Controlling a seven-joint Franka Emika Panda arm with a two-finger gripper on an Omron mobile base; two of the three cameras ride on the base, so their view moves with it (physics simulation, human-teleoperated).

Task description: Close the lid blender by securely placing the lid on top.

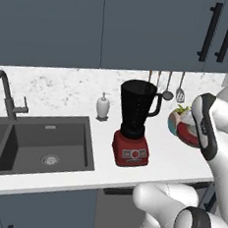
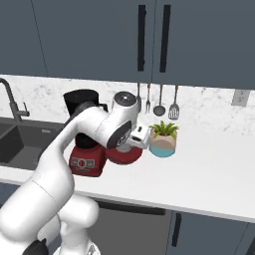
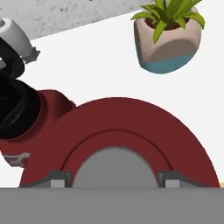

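Step in hand, by my reading: carrying the lid (image 3: 127, 131), already held, to the blender (image 1: 135, 123). To do it well, keep the tips firmly closed either side of the grey cap (image 3: 114, 168) so the disc does not tilt; rise well above the open jar rim before moving left. Lid is held up above the counter (image 2: 209, 169), just right of the blender's red base, with a potted plant (image 2: 163, 137) just beyond on the right. Gripper (image 3: 114, 180) sits directly over the lid, tips flanking the cap and close to it; jaws part open, gripping the cap
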